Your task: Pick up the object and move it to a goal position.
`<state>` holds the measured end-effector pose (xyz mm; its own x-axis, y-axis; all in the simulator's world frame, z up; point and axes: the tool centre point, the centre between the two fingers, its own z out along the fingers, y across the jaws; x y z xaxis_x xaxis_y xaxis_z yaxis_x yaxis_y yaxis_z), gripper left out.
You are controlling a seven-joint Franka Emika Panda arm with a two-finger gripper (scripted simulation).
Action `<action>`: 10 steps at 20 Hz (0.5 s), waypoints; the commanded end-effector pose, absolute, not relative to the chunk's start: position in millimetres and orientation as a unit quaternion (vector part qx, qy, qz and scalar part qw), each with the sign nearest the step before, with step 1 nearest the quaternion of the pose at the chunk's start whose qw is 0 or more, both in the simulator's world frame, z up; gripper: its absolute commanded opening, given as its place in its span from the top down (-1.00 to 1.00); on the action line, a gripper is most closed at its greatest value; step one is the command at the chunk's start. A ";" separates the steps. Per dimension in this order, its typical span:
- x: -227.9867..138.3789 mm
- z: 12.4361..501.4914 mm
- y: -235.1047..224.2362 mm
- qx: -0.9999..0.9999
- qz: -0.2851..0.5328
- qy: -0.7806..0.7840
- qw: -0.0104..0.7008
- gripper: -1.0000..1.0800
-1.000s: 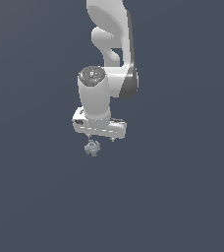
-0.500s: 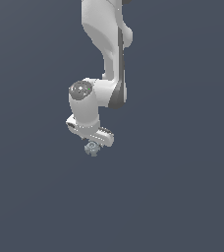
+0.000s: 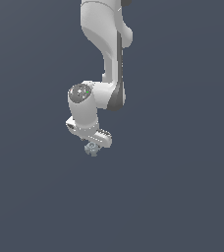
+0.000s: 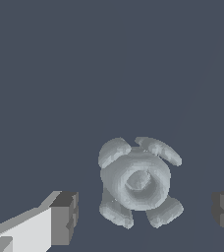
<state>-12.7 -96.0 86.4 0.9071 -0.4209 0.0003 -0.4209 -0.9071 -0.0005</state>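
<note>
Object (image 4: 137,183) sits between my tool's (image 4: 146,216) two fingertips in the wrist view, pale grey, lumpy, with knobs round its rim. I see clear gaps on both sides, so the tool is spread wide and has hold of nothing. From the exterior view the object (image 3: 91,149) is directly under the tool (image 3: 92,143), which is tilted on the white arm (image 3: 105,54); I can't tell whether it touches the counter (image 3: 182,197).
</note>
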 end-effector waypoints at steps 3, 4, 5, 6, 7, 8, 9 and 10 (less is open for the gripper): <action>-13.8 67.3 -96.3 -0.976 0.000 0.217 0.000 -0.92; -14.1 61.4 -96.5 -0.976 0.000 0.217 0.000 -0.92; -14.2 56.1 -96.6 -0.976 0.000 0.217 0.000 -0.92; -14.3 51.6 -96.3 -0.976 0.000 0.217 0.000 -0.92; -14.3 48.0 -96.7 -0.976 0.000 0.218 0.000 -0.92; -14.2 45.0 -96.5 -0.976 0.000 0.218 0.000 -0.92; -13.9 42.9 -96.5 -0.976 0.000 0.218 0.000 -0.92; -13.7 41.6 -96.8 -0.976 0.000 0.218 0.000 -0.92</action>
